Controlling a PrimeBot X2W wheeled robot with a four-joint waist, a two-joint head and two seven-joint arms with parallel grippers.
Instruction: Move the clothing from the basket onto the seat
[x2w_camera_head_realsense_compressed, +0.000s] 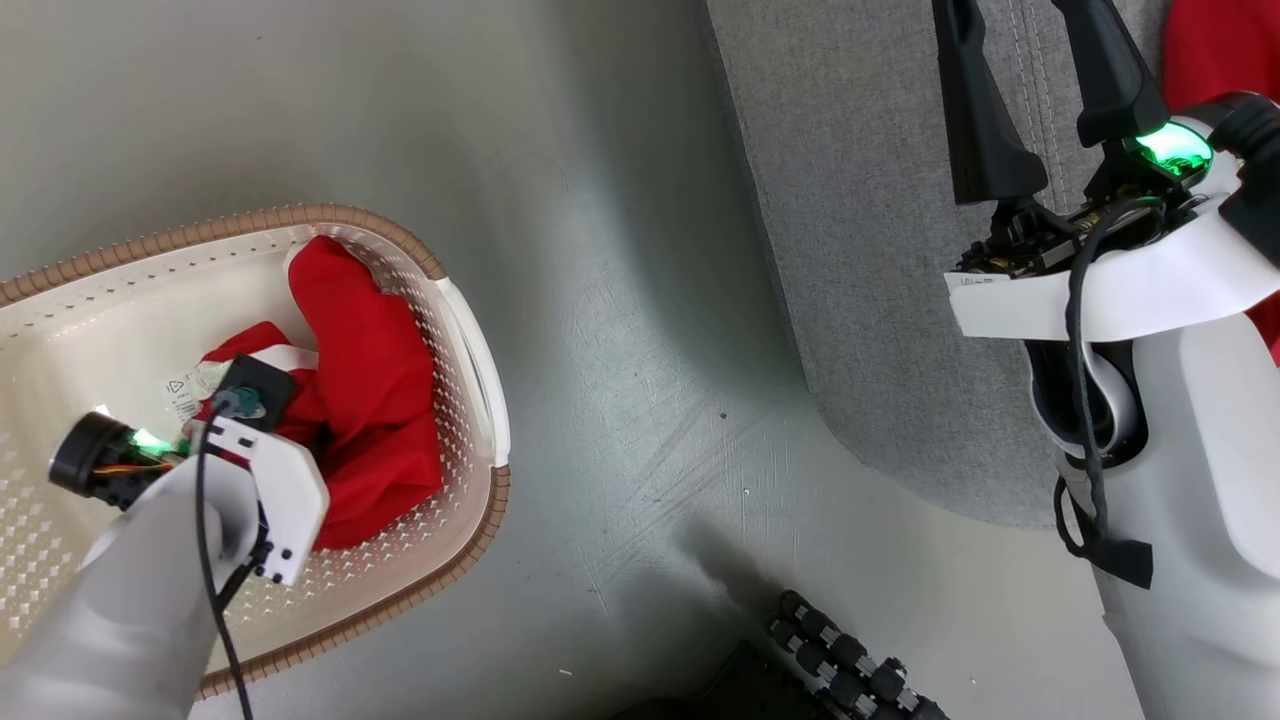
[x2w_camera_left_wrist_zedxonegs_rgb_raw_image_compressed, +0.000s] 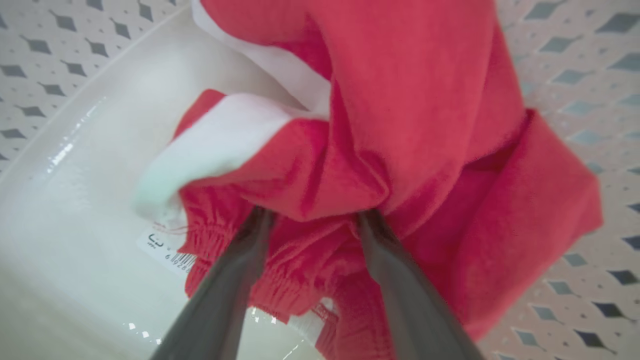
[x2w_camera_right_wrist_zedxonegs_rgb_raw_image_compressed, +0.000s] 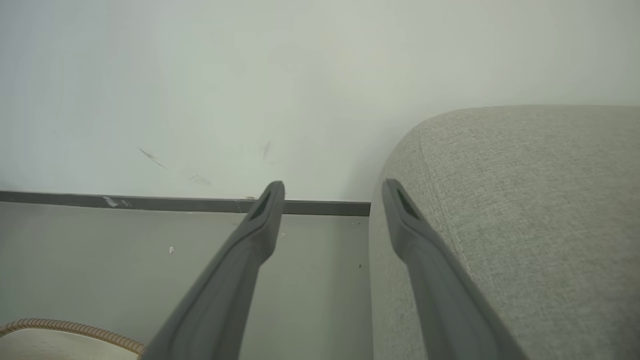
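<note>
At the tips: left fingers (x2w_camera_left_wrist_zedxonegs_rgb_raw_image_compressed: 235, 280) spread, not yet clenched, pushed into the red clothing (x2w_camera_left_wrist_zedxonegs_rgb_raw_image_compressed: 425, 125) heaped in the basket (x2w_camera_head_realsense_compressed: 470, 340). Right fingers (x2w_camera_right_wrist_zedxonegs_rgb_raw_image_compressed: 250, 240) spread and empty over the grey seat (x2w_camera_right_wrist_zedxonegs_rgb_raw_image_compressed: 525, 200) edge. Risk: a shallow pinch on one fold, so the garment slips free on lifting.

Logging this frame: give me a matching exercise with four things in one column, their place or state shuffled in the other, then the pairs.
Things
1. bright red white-trimmed fabric garment
2. cream-white perforated plastic basket
3. left end effector
4. right end effector

Place or state
A. open, empty, over the edge of the grey fabric sofa
B. on the floor, left of the sofa
C. open, tips under a fold of red fabric
D. heaped inside the basket

Pairs: 1-D, 2-B, 3-C, 4-A
</note>
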